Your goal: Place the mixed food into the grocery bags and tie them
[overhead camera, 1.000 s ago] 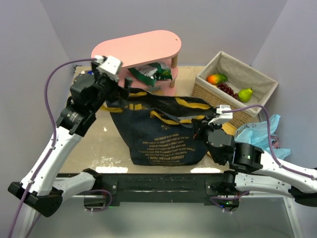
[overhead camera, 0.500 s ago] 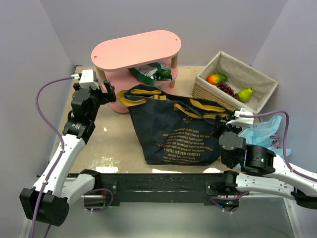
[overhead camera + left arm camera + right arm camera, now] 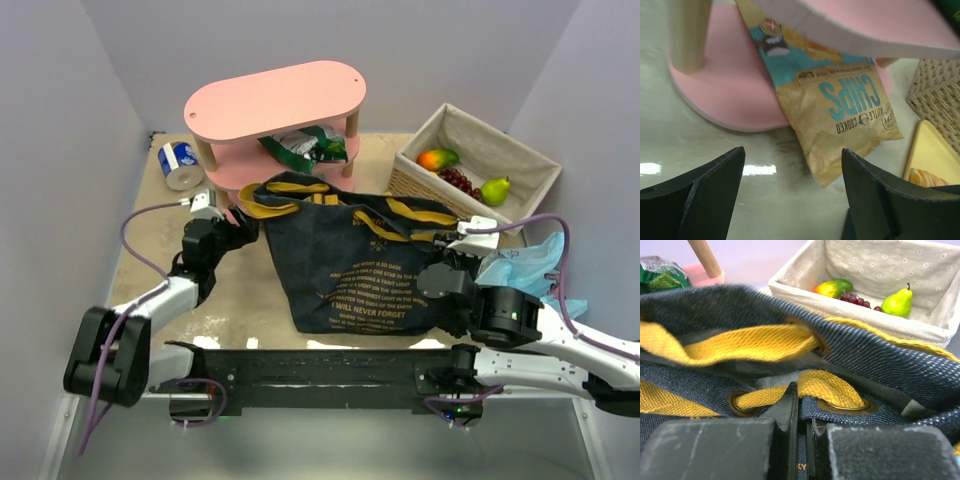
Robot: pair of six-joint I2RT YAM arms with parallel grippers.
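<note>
The denim tote (image 3: 350, 270) stands upright, it seems, because your right gripper (image 3: 802, 400) pinches its rim, while your left gripper (image 3: 792, 155), jaws wide, faces the tan crisp bag (image 3: 845, 110).

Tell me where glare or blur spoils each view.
Top external: white glare strips on the table near the arm bases, otherwise sharp. Left wrist: the left end effector is dark and soft, but the chip bag print is legible. Right wrist: the right end effector and nearest denim tote blur; the pear is sharp.
</note>
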